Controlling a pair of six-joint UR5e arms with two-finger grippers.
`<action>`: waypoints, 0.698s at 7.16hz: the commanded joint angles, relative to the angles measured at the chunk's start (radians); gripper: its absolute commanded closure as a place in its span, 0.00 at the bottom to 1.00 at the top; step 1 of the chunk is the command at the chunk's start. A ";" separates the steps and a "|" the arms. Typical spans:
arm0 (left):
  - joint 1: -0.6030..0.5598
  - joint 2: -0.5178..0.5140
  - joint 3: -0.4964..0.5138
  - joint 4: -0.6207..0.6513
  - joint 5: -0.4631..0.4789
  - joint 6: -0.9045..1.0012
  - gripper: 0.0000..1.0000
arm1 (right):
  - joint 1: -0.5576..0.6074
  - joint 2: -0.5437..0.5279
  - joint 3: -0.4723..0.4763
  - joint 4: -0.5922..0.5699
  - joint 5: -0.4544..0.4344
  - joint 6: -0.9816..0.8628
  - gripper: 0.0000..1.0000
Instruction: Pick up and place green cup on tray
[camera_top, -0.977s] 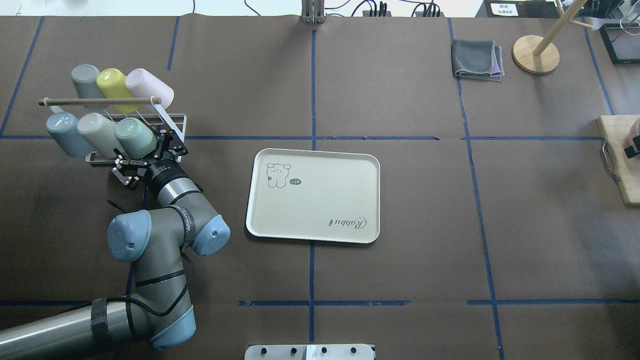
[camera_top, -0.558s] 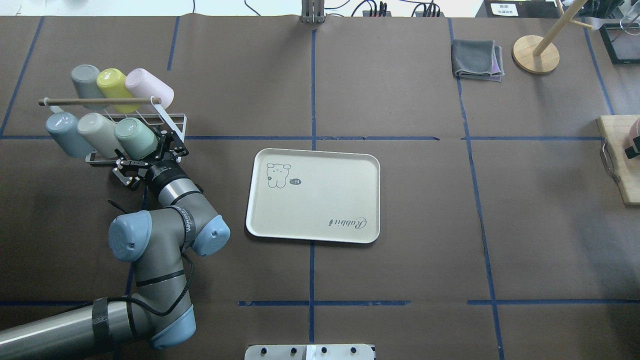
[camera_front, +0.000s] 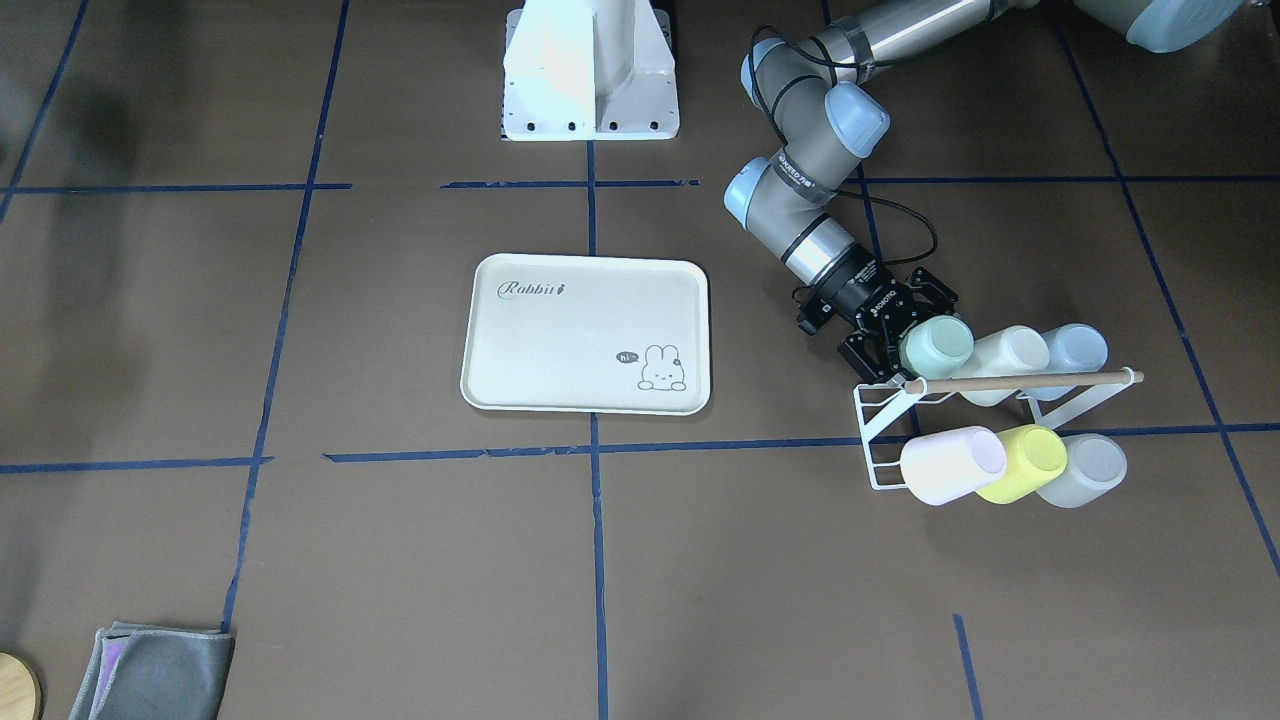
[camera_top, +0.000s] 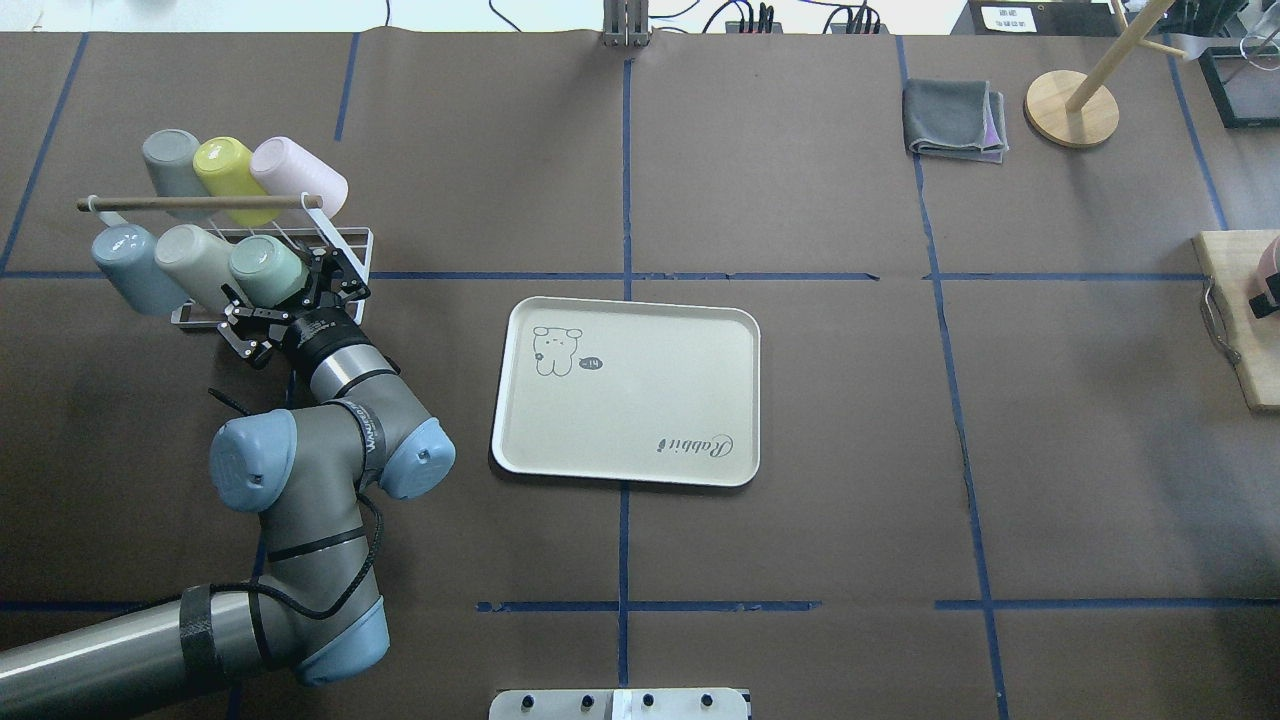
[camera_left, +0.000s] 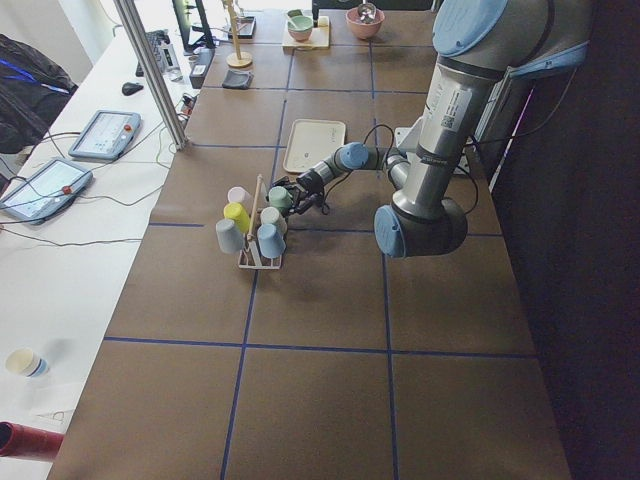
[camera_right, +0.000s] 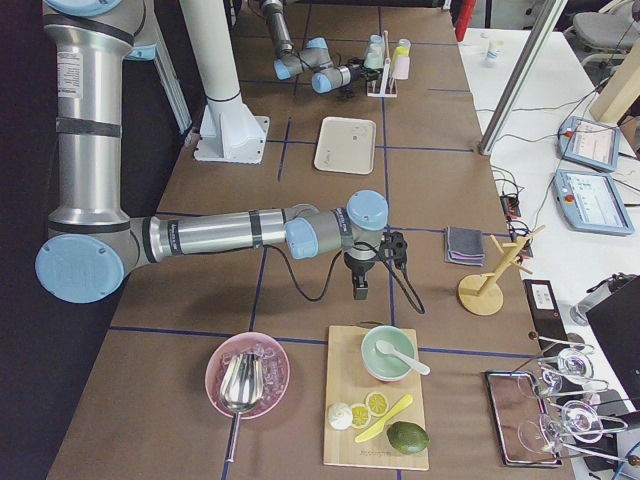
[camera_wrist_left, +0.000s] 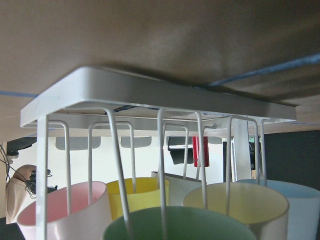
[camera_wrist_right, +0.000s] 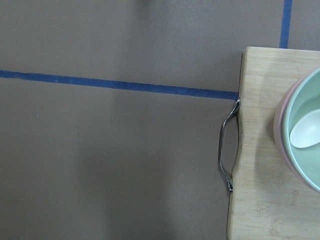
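Since a second ago the left hand (camera_top: 280, 298) has barely moved at the rack, and the green cup (camera_top: 268, 270) now lies between its spread jaws; no clamping is evident. The green cup rests tilted on the white wire rack (camera_front: 866, 438) near the counter's left edge, toward the far-left corner. The tray (camera_top: 650, 400) lies mid-counter, well apart, with no cup on it. Judged progress: approach done; grip, lift-off, carry and set-down remain. Legible: "Rabbit" and "hi~" on the tray. The right hand (camera_right: 357, 288) hangs near the counter's right edge; whether its jaws are apart or together cannot be told.
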 joint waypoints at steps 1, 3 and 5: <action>-0.005 0.001 -0.003 0.001 0.010 0.003 0.20 | 0.000 0.000 0.000 0.001 -0.001 0.000 0.00; -0.006 0.001 -0.004 0.001 0.010 0.004 0.38 | 0.000 0.002 0.000 0.001 0.000 0.000 0.00; -0.014 0.001 -0.015 0.026 0.011 0.004 0.42 | 0.000 0.002 0.000 -0.001 0.003 0.002 0.00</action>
